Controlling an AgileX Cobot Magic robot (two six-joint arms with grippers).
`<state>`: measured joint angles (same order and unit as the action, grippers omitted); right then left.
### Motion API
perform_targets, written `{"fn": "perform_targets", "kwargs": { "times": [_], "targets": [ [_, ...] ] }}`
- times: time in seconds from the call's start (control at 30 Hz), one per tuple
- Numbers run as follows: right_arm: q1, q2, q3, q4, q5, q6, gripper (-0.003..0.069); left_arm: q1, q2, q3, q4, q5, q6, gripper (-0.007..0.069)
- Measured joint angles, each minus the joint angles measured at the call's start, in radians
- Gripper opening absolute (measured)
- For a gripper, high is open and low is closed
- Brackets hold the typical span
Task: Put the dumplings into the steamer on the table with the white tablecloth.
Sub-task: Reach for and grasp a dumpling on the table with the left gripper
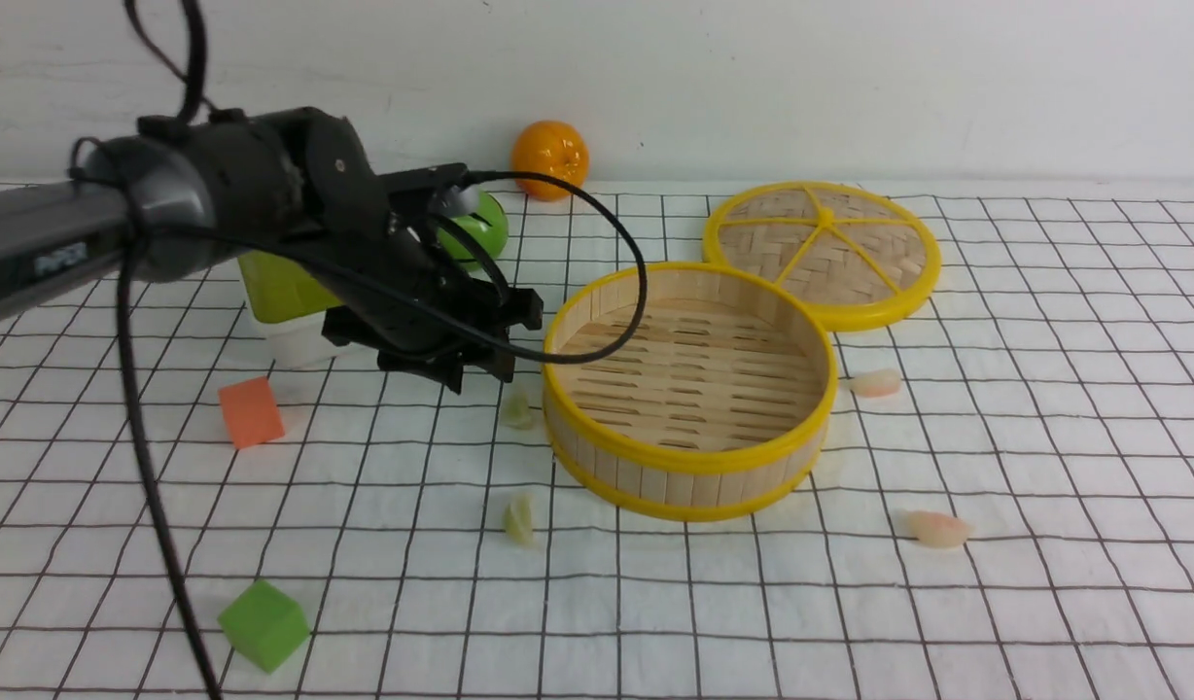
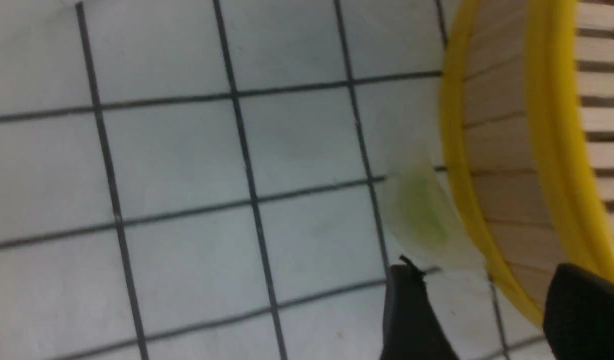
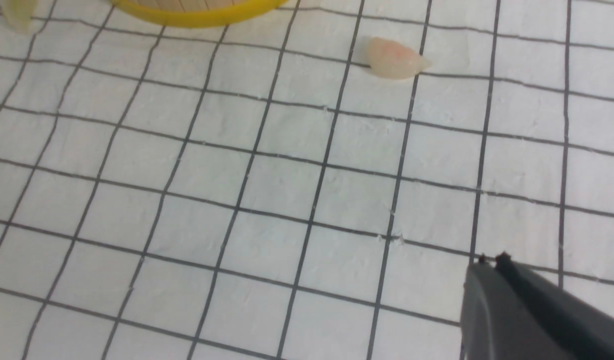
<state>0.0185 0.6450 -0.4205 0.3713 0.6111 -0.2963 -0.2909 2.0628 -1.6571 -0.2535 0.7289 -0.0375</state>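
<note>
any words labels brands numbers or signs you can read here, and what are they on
No text can be read for certain.
Pale lettering on the left arm, near the front view's left edge: too blurred to read.
No lettering shows on the steamer, its lid or the tablecloth.

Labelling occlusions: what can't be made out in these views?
- Black left gripper's lower fingers: cut off by the left wrist view's edge.
- Translucent pale green dumpling: outline blurred, left wrist view.
- Yellow-rimmed bamboo steamer's floor: partly behind a black cable, front view.
- Black right gripper: almost wholly outside the front view.
</note>
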Motion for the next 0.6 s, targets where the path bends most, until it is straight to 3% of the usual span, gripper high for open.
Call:
{"fn": "perform_targets", "kwargs": {
  "times": [0.2,0.6],
  "targets": [
    [0.0,0.0,0.0,0.005,-0.011,-0.003,-0.0001,-0.001,0.12,-0.139,0.047,0.049,-0.044,0.0386],
    [0.0,0.0,0.0,0.007,-0.022,-0.004,0.0006,-0.097,0.18,-0.159,0.253,0.039,-0.051,0.0374]
  ]
}}
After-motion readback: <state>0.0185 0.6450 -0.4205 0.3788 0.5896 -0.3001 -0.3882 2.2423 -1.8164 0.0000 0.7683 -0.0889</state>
